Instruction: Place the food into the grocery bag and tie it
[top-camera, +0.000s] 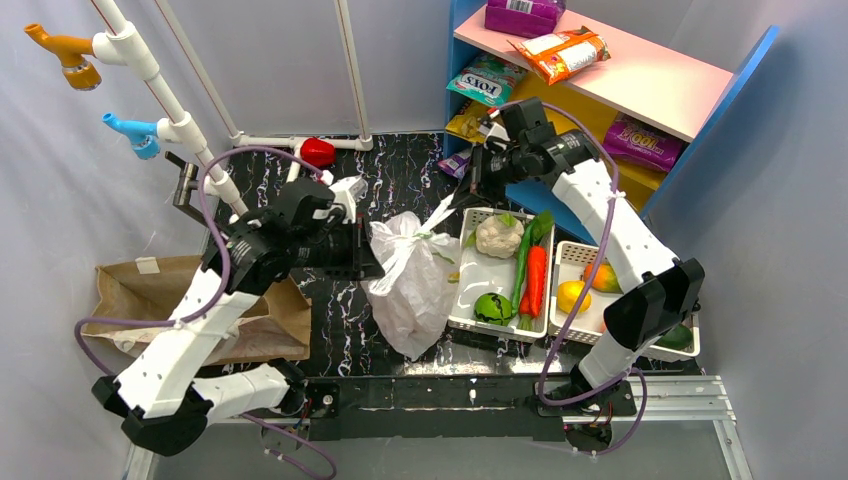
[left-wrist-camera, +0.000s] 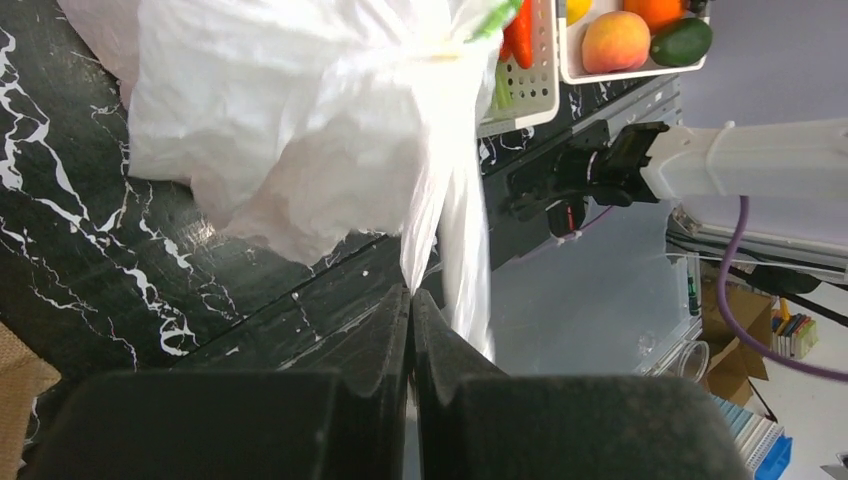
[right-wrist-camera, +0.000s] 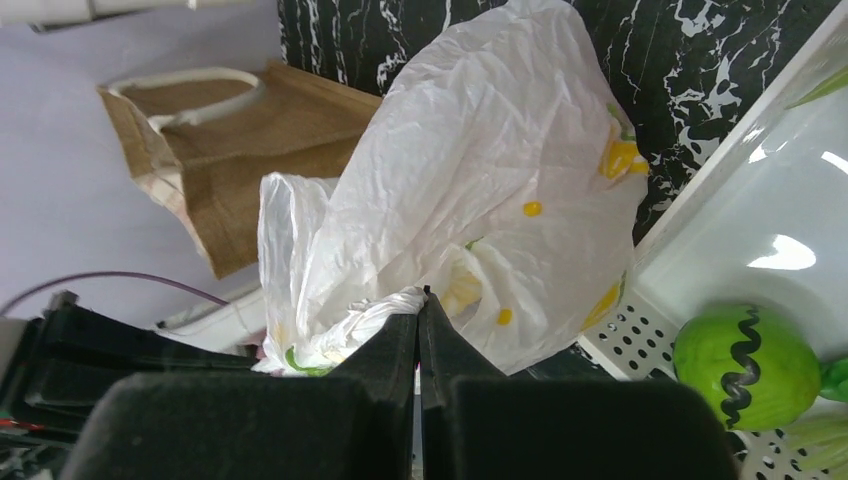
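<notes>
- Grocery bag (top-camera: 412, 290) is sitting on the black marble table (top-camera: 340, 325), in the middle of the scene, with its right side touching the left basket (top-camera: 487, 275).
- Left gripper (left-wrist-camera: 412, 296) is clenching on the bag's left handle (left-wrist-camera: 430, 220). Its fingertips are pressed together with the thin white strip pinched between them.
- Right gripper (right-wrist-camera: 420, 298) is also clenching. Its fingers are meeting on the twisted right handle (right-wrist-camera: 385, 308) and pulling it toward the far right, over the far end of the left basket.
- The two handles are stretching out to opposite sides from the bag's gathered mouth.
- Yellow patches are showing through the bag's plastic in the right wrist view, and I cannot tell what is lying inside.
- Food is lying outside the bag. Cauliflower (top-camera: 498, 236), carrot (top-camera: 537, 280) and a green striped fruit (top-camera: 492, 308) are resting in the left basket.
- Right basket (top-camera: 575, 258) is sitting just right of the left one, holding a yellow fruit (top-camera: 572, 296), a peach (left-wrist-camera: 615, 40) and an avocado (left-wrist-camera: 682, 40).
- Brown paper bag (top-camera: 200, 305) is lying on its side at the left, under the left arm and well apart from the grocery bag.
- Shelf (top-camera: 640, 75) is standing at the far right with snack packets lying on it.
</notes>
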